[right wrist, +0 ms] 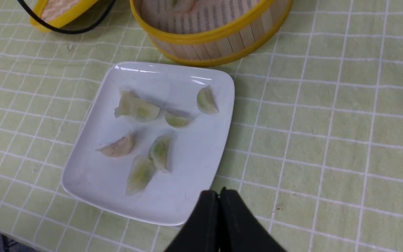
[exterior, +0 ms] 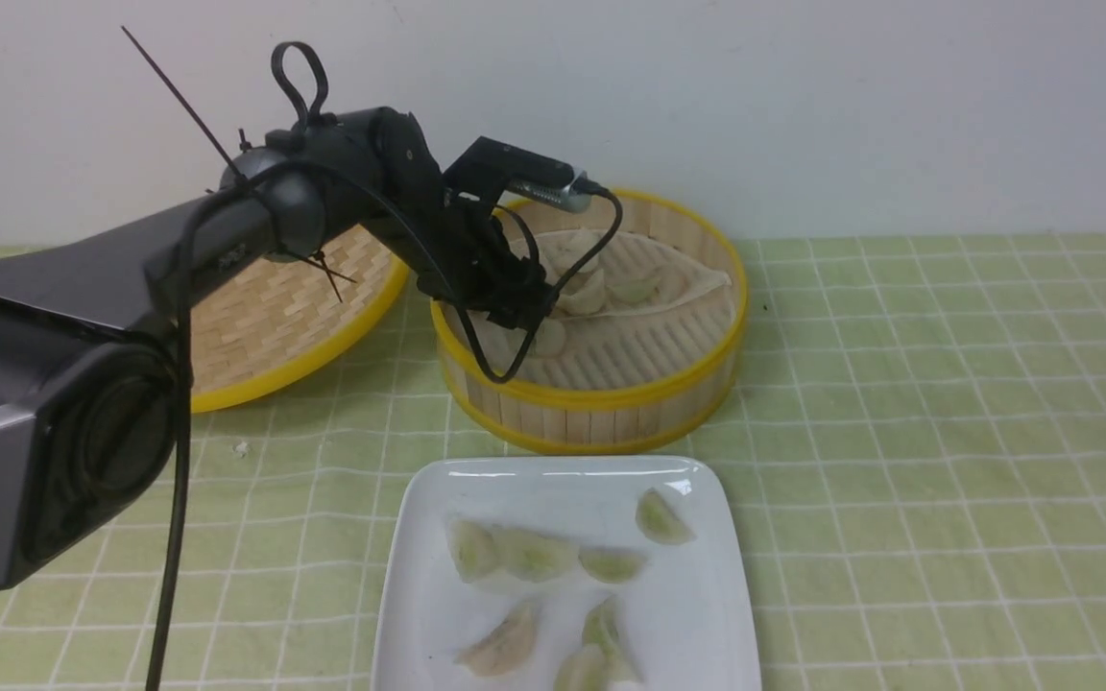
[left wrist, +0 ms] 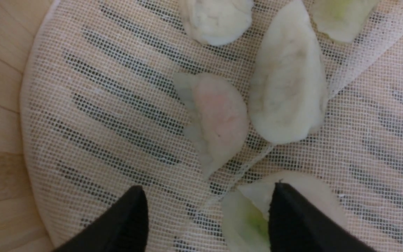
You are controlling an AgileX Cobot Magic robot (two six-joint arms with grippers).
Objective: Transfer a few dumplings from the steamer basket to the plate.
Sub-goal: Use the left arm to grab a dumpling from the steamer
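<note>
The steamer basket (exterior: 601, 398) stands at the middle back with several dumplings (exterior: 630, 288) on its mesh liner. My left gripper (exterior: 543, 321) is down inside it, open. In the left wrist view its open jaws (left wrist: 208, 196) hover over the liner; a greenish dumpling (left wrist: 248, 213) lies against one fingertip (left wrist: 289, 217), and a pinkish dumpling (left wrist: 219, 119) and a white one (left wrist: 287, 87) lie just beyond. The white plate (exterior: 707, 624) in front holds several dumplings (exterior: 534, 554). My right gripper (right wrist: 219, 191) is shut and empty, above the cloth beside the plate (right wrist: 93, 171); it does not show in the front view.
The shallow woven lid (exterior: 275, 317) leans behind my left arm, left of the basket. A green checked cloth (exterior: 947, 432) covers the table. The left arm's cable (exterior: 169, 537) hangs down at the front left.
</note>
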